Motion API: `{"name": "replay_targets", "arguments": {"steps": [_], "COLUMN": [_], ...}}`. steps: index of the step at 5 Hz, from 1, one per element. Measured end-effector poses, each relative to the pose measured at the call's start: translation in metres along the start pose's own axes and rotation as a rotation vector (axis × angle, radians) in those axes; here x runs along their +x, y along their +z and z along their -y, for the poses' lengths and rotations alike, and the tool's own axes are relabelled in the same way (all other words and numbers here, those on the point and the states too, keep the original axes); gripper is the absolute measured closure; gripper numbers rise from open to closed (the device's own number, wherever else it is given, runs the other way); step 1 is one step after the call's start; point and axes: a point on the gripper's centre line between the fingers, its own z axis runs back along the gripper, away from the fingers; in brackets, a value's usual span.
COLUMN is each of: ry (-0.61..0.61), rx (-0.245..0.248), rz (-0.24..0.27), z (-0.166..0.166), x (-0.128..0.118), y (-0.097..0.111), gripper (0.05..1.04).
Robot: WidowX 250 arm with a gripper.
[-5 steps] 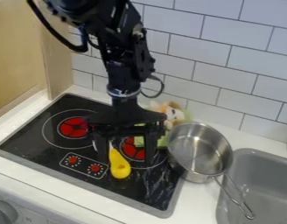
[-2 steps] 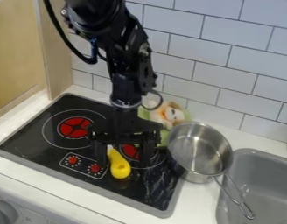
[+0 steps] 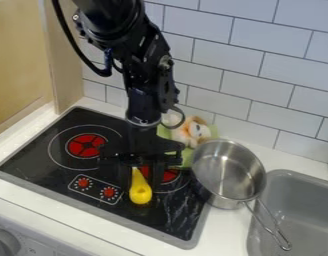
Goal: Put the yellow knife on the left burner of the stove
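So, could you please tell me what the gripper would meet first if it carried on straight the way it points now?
It points down, so probably the black stovetop beside the right burner, though the yellow knife lies right at it and depth is unclear.

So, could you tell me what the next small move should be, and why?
I'd probably have the gripper firm up its hold on the yellow knife before any lift: it is down at the knife's far end, and the knife lies nearer the right burner than the left burner.
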Motion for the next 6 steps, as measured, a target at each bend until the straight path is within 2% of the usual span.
{"name": "replay_targets", "arguments": {"steps": [2, 4, 5, 6], "ry": [-0.007, -0.001, -0.014, -0.02], "rx": [-0.004, -0.054, -0.062, -0.076], "rz": [0.001, 0.054, 0.048, 0.073], "z": [-0.001, -0.006, -0.008, -0.012], "x": [-0.004, -0.007, -0.009, 0.012], "y": [0.001, 0.027, 0.035, 0.048], "gripper": [0.672, 0.672, 0.672, 0.672]}}
